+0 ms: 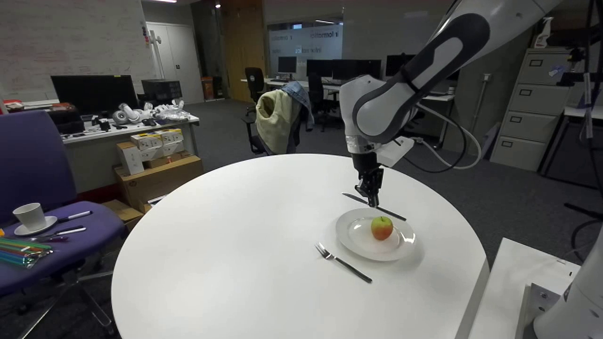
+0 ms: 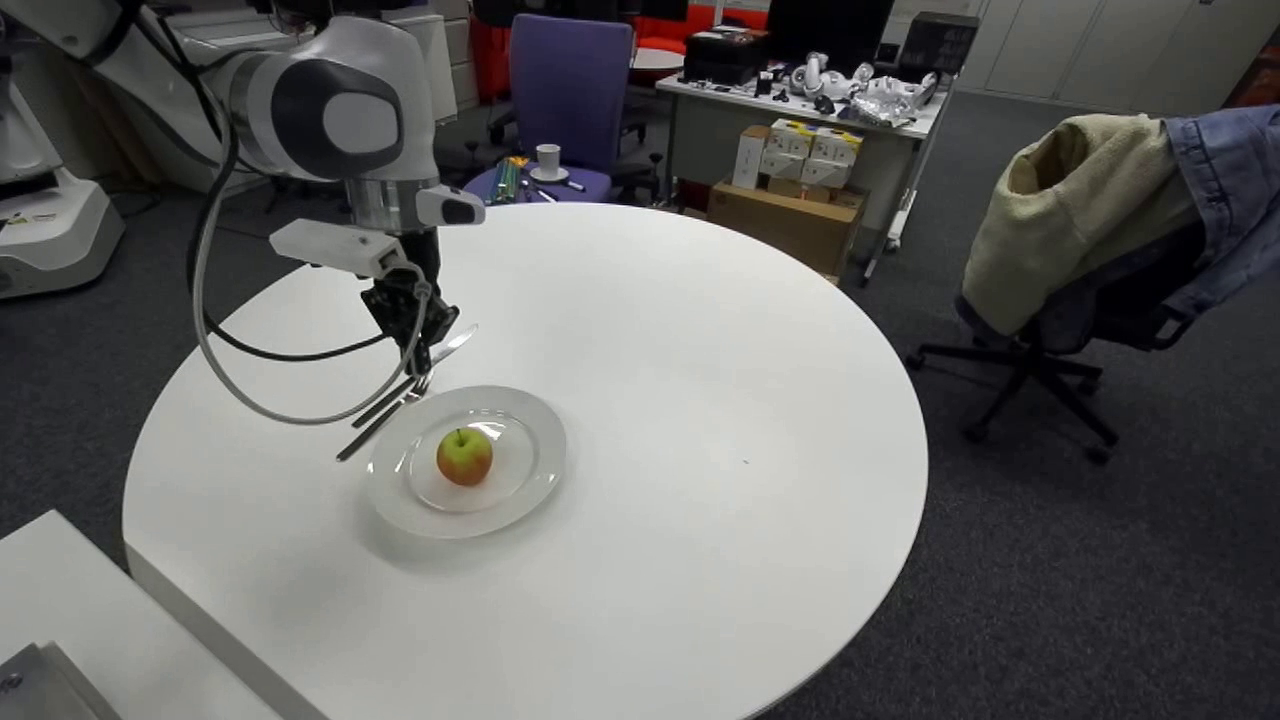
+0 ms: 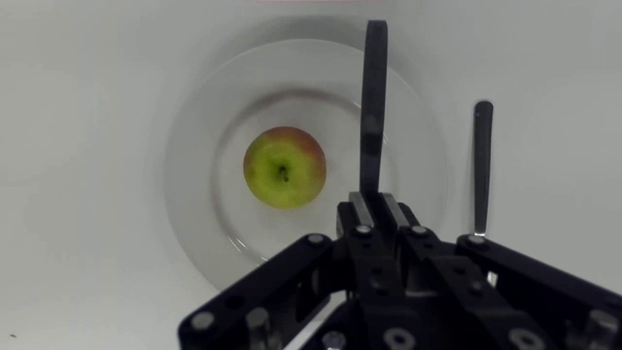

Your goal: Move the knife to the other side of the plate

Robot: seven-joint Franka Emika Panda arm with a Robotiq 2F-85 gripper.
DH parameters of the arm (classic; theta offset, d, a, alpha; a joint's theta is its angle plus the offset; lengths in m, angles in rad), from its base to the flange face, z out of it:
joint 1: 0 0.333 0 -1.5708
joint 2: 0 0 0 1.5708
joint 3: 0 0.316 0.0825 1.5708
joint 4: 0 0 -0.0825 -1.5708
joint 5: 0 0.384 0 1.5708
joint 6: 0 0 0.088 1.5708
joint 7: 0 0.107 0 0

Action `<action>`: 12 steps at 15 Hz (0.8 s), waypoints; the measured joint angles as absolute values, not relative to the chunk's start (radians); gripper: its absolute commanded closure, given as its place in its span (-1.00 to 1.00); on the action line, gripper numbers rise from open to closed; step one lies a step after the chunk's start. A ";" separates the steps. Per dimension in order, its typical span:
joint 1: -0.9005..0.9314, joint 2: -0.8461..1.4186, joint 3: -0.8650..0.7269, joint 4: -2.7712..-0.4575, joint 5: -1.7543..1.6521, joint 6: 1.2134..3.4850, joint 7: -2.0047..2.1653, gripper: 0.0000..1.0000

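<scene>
My gripper (image 1: 372, 202) is shut on the knife (image 1: 392, 213), which has a dark handle and a silvery blade. In an exterior view the blade (image 2: 456, 341) points away from the camera, past the gripper (image 2: 418, 366). In the wrist view the dark handle (image 3: 373, 92) sticks out of the fingertips (image 3: 373, 204) over the plate (image 3: 194, 170); the blade is hidden behind the gripper. The knife appears held in the air above the white plate (image 1: 353, 230). The plate also shows in an exterior view (image 2: 525, 450).
A red-green apple (image 1: 381, 228) sits on the plate. A dark-handled fork (image 1: 349, 267) lies on the table beside it; in the wrist view the fork (image 3: 482, 165) is partly hidden by the gripper. A purple chair (image 1: 89, 221) holds a cup on a saucer.
</scene>
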State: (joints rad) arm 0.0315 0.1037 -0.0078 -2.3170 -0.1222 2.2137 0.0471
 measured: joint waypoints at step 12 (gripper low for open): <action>-0.081 0.068 -0.114 -2.392 -0.239 2.195 -0.113 0.95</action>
State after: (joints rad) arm -0.0813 0.0676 -0.1138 -2.3922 -0.2392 2.1954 -0.1129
